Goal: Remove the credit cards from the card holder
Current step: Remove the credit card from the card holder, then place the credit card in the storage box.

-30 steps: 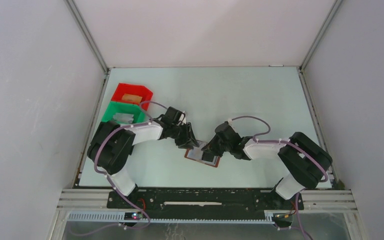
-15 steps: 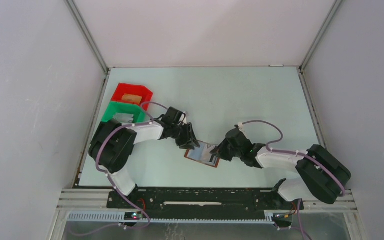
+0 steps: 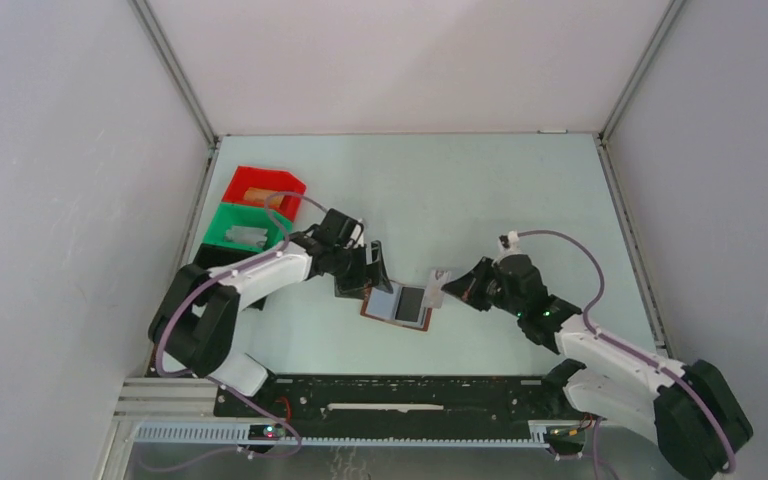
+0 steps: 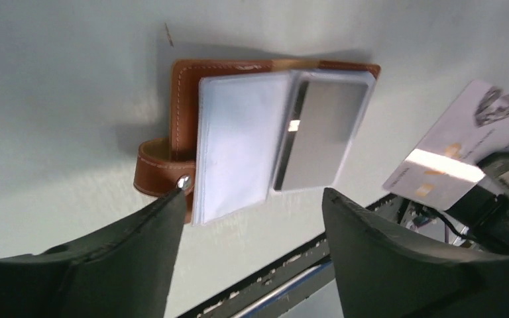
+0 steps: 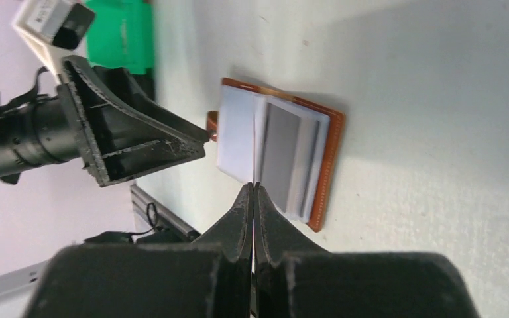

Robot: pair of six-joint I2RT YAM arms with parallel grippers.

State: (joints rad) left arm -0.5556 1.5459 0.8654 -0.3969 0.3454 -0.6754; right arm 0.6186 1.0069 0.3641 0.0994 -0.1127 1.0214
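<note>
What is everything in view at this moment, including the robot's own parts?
card holder: 1, brown with pale pockets, lying open on the table between the two grippers.
pale credit card: 1, whitish, out of the holder, held just to its right.
grey credit card: 1, dark grey, apparently still in the holder's right-hand pocket.
red bin: 1, red, far left of the table, something tan inside.
green bin: 1, green, directly in front of the red one, something pale inside.
table: 1, pale green-grey, walled on three sides.
left gripper: 1, black, open, one fingertip at the holder's strap tab.
right gripper: 1, black, shut on the pale credit card.
</note>
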